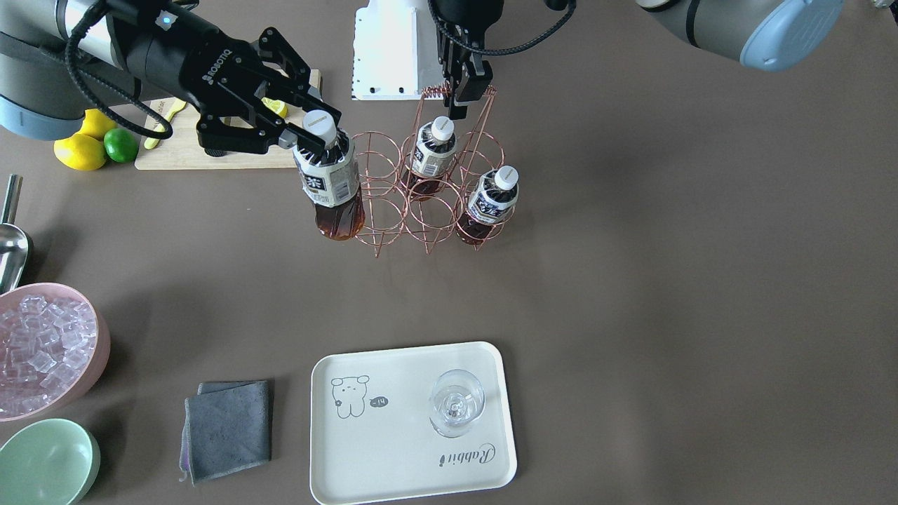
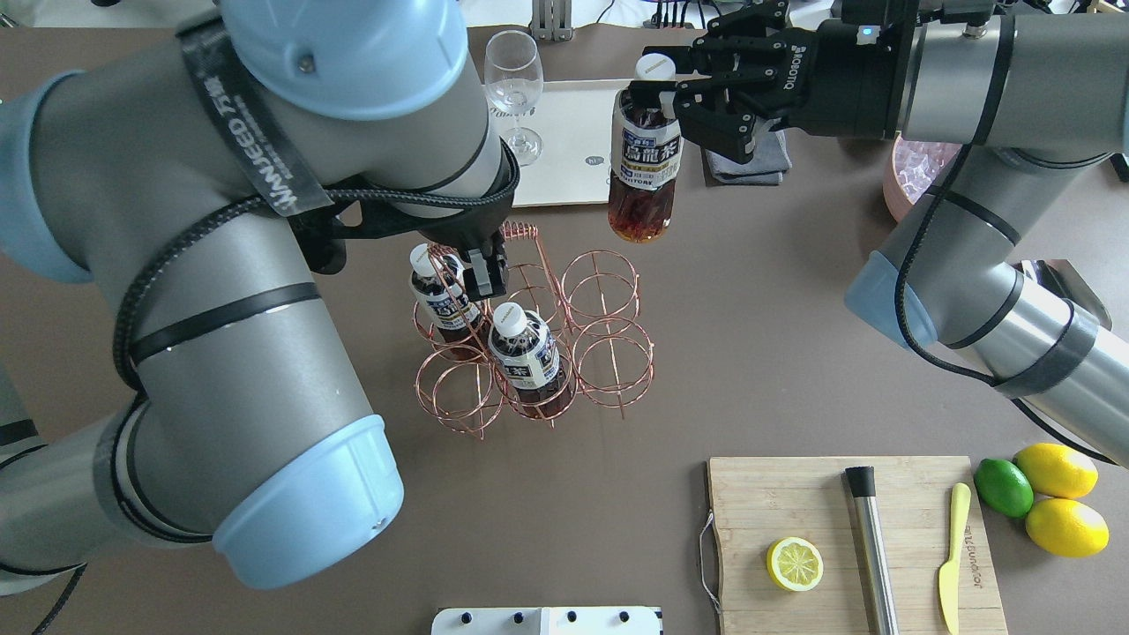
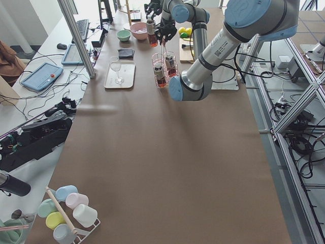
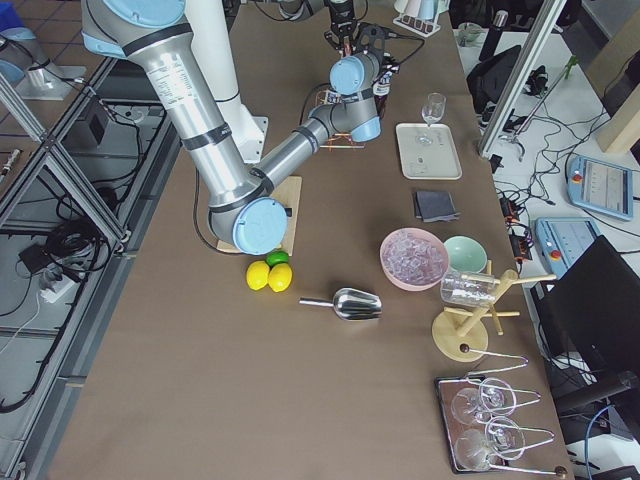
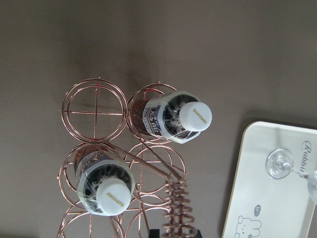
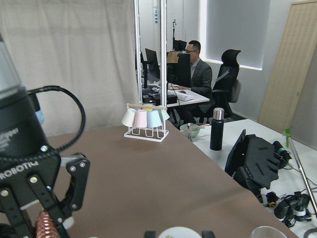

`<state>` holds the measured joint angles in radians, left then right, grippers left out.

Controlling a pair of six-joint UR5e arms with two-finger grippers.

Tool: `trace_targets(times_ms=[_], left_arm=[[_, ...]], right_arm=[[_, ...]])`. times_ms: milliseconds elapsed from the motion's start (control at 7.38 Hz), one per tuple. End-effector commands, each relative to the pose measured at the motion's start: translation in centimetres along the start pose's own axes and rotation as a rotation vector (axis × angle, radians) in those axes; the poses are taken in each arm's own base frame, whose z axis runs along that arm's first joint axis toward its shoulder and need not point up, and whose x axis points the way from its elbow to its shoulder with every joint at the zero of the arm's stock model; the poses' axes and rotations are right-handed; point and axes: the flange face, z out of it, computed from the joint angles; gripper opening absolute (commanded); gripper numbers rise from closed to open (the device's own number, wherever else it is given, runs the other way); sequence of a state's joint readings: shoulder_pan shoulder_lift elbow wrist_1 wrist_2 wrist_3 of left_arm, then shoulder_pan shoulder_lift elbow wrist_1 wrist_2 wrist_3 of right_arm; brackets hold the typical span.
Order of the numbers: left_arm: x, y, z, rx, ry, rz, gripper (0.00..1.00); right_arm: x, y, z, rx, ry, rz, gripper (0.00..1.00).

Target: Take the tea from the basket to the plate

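Above the brown worktop [image 1: 631, 245], right claw [image 1: 314, 135] clamps a white-capped dark tea bottle [image 1: 335, 189]; left claw [image 1: 463, 95] pinches the handle [image 1: 436, 89] of the copper wire basket [image 1: 421, 200].

My surface [image 1: 666, 294] looks matt brown, like paper sheeting. The basket [image 1: 429, 210] is thin wire with a shiny rose-copper finish. The tea [image 1: 326, 175] is in clear glossy plastic, with a smooth white cap and a printed film label. The plate [image 1: 407, 456] reads smooth satin cream. In the front-facing view, at its nine o'clock, the cloth [image 1: 228, 428] is soft grey fabric. The cutting board [image 2: 913, 547] is pale bare wood.
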<state>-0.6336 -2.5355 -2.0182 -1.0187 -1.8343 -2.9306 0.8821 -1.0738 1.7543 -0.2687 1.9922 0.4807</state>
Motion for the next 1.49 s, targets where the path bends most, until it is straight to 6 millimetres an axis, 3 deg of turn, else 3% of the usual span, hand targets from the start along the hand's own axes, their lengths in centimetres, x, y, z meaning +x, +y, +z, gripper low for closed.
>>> trace_targets(times_ms=[0, 135, 406, 542, 677, 812, 948, 1354], left_arm=[[4.3, -4.3, -4.6, 0.019, 0.01, 0.046, 0.0], [5.3, -6.6, -4.3, 0.044, 0.021, 0.075, 0.0], [8.8, -12.1, -3.9, 0.107, 0.05, 0.152, 0.0], [10.5, -15.3, -3.1, 0.14, 0.026, 0.197, 0.0], [13.8, -20.3, -2.5, 0.176, -0.01, 0.216, 0.0], [18.4, -27.0, -3.4, 0.208, -0.032, 0.195, 0.0], [22.4, -31.8, -3.2, 0.227, -0.066, 0.193, 0.0], [33.4, -43.8, 1.0, 0.243, -0.003, 0.142, 0.0]], right_arm=[[5.1, 0.2, 6.5, 0.012, 0.162, 0.015, 0.0], [6.7, -0.1, 9.5, 0.016, 0.215, 0.022, 0.0], [8.9, 5.4, 12.9, 0.076, 0.279, 0.028, 0.0], [9.9, 7.7, 13.5, 0.082, 0.296, 0.031, 0.0], [9.6, 9.9, 14.1, 0.106, 0.32, 0.034, 0.0], [8.3, 12.8, 14.9, 0.142, 0.333, 0.032, 0.0], [8.4, 14.5, 14.9, 0.13, 0.333, 0.014, 0.0], [7.2, 17.6, 15.5, 0.092, 0.319, -0.06, 0.0]])
